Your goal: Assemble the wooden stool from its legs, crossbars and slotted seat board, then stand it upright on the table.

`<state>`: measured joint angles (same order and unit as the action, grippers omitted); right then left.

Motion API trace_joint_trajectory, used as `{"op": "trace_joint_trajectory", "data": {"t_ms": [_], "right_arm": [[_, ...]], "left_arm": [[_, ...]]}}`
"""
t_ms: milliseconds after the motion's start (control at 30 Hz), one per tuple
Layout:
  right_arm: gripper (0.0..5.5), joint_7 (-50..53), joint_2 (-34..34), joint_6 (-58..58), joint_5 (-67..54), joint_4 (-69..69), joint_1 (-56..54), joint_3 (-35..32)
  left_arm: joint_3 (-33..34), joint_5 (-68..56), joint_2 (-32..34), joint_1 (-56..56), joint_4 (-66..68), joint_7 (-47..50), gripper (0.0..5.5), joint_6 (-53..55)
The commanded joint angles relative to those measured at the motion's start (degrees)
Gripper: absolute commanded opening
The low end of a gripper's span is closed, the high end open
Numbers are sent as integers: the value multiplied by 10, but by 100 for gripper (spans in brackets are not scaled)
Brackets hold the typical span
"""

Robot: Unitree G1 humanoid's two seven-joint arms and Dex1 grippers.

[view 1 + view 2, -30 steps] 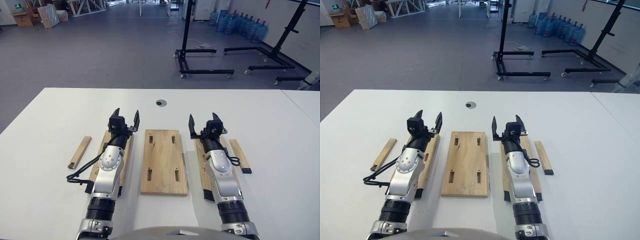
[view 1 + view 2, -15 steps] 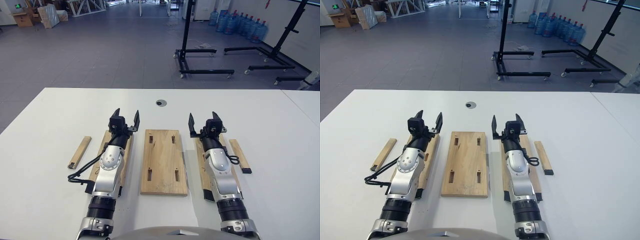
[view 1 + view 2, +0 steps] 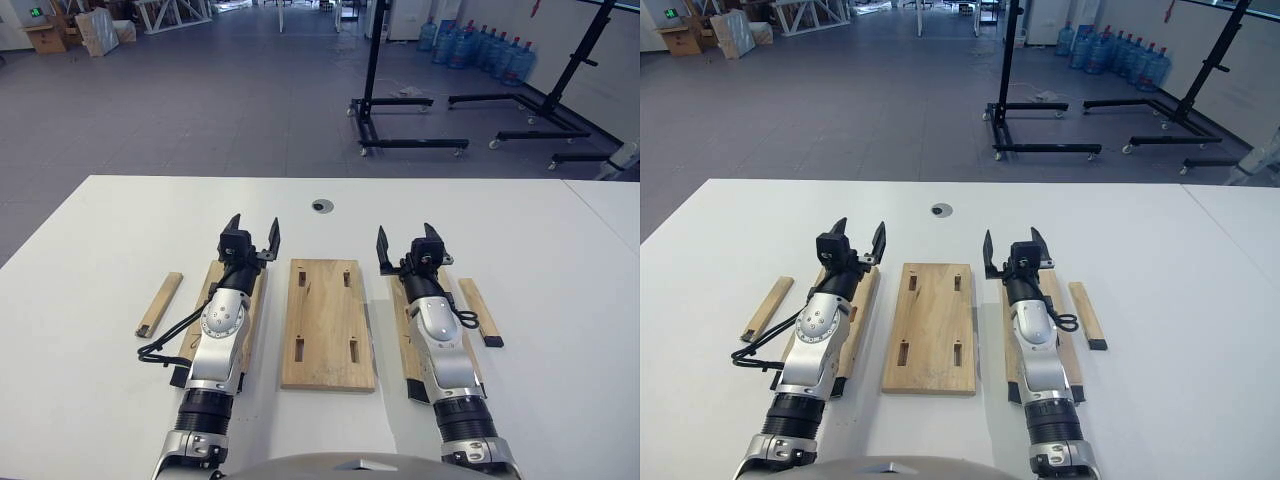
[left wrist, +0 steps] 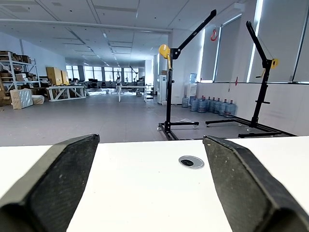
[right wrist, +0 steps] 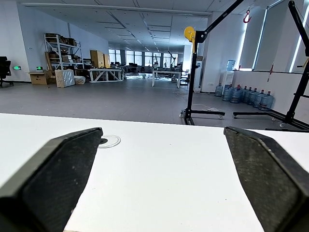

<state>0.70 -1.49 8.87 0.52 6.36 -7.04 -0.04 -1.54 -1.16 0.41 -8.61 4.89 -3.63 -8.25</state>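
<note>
The slotted seat board (image 3: 327, 322) lies flat in the middle of the white table (image 3: 90, 260). A wooden leg piece (image 3: 252, 305) lies to its left under my left arm, and another (image 3: 405, 325) to its right under my right arm. A short crossbar (image 3: 160, 303) rests at the far left, another (image 3: 479, 311) at the far right. My left gripper (image 3: 251, 236) hovers open over the far end of the left leg piece. My right gripper (image 3: 409, 243) stands open over the far end of the right one. Both hold nothing; the wrist views show dark fingers (image 4: 53, 188) (image 5: 53, 179) spread above bare tabletop.
A round cable hole (image 3: 322, 206) sits in the table beyond the board. Behind the table's far edge is open floor with black wheeled frames (image 3: 410, 120) and water bottles (image 3: 480, 45). Bare tabletop lies ahead of both grippers.
My left arm has shifted very slightly; the right arm and the wooden parts have not moved.
</note>
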Motion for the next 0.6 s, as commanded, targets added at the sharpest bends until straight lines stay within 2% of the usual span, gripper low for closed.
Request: {"op": "trace_joint_trajectory", "data": {"t_ms": [33,600], "right_arm": [[463,-6,3,4,1,14,-14,4],[463,-6,5,18,1,37,-28,4]], "left_arm": [[-4,11,2,8,3,3,394,-16],[10,10,3,-7,23,12,394,-7]]}}
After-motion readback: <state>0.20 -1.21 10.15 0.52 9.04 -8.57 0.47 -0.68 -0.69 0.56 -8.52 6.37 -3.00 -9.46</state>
